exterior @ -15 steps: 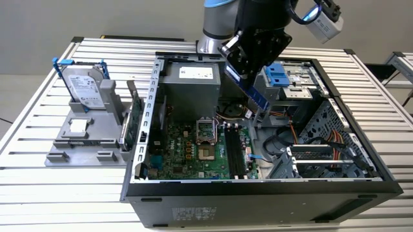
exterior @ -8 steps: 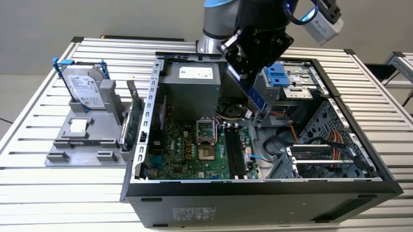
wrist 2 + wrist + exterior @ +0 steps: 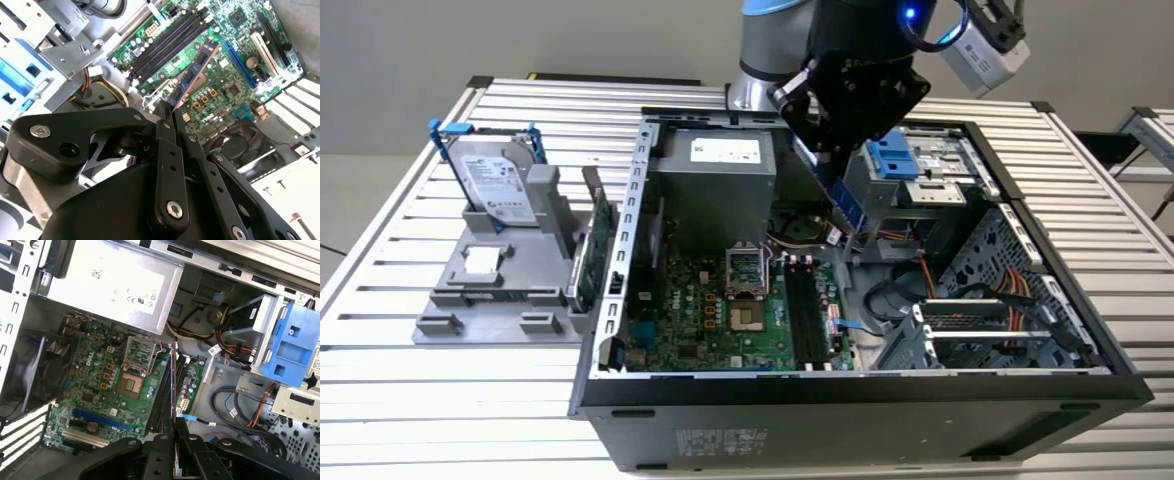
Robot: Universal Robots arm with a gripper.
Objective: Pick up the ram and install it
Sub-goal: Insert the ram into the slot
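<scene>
**Ram held over the open case, not yet seated**

The gripper [image 3: 166,111] has its fingers clamped on the ram [image 3: 195,72]. It hangs tilted above the motherboard's memory slots [image 3: 170,42], toward the case's far side. Seating likely calls for lining its edge along 1 slot.

End effector [image 3: 166,112] angled down — clamping the ram [image 3: 194,73].

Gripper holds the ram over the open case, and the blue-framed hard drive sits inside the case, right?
Not quite. The gripper holds the ram over the open case, but the exterior view shows the blue-framed hard drive standing in the grey rack outside it.
</scene>
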